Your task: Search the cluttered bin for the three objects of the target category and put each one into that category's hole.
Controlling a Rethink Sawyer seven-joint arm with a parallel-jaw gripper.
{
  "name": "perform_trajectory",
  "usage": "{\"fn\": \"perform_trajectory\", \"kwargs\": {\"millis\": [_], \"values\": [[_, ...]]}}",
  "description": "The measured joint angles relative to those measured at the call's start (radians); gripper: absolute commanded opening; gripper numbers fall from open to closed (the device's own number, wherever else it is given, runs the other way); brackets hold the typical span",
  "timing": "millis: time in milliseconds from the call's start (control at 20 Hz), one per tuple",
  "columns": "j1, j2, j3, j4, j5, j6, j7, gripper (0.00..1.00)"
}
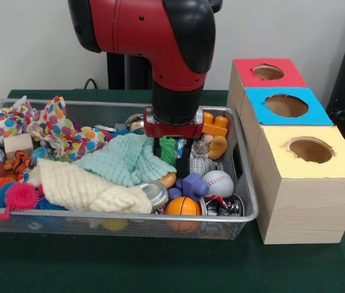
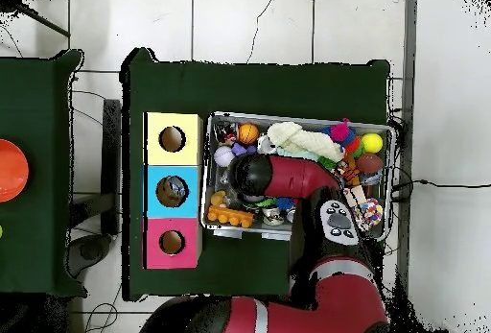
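The gripper point(image 1: 163, 146) hangs low in the centre of the front view, its tips sunk among the clutter beside the mint green cloth point(image 1: 127, 160); the jaws are spread wide, as can be seen below the red wrist plate. Immediately right of it lies an orange block point(image 1: 215, 124), and between its fingers a green fringed item point(image 1: 170, 148). Lower right in the wire bin point(image 1: 250, 198) sit a baseball point(image 1: 218, 182), a blue block point(image 1: 192, 185) and a small basketball point(image 1: 183, 206). A cream cloth point(image 1: 87, 188) covers the lower left centre, with a spotted cloth point(image 1: 56, 127) at upper left. Right of the bin stands the wooden box: red hole point(image 1: 268, 72), blue hole point(image 1: 286, 105), yellow hole point(image 1: 310, 149). In the overhead view the arm point(image 2: 288, 178) covers the bin's middle.
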Motion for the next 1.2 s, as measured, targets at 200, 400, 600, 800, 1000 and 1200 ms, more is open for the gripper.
{"fn": "perform_trajectory", "kwargs": {"millis": [200,400,600,800,1000,1200], "values": [[0.001,0.001,0.0,-0.001,0.0,0.0,0.0,1.0],[0.005,0.002,0.0,-0.003,0.0,0.0,0.0,1.0],[0.011,0.002,0.0,-0.004,0.0,0.0,0.0,1.0],[0.012,0.002,0.0,-0.004,0.0,0.0,0.0,1.0],[0.012,0.002,0.0,-0.003,0.0,0.0,0.0,1.0],[0.012,0.002,0.0,-0.004,0.0,0.0,0.0,1.0]]}}
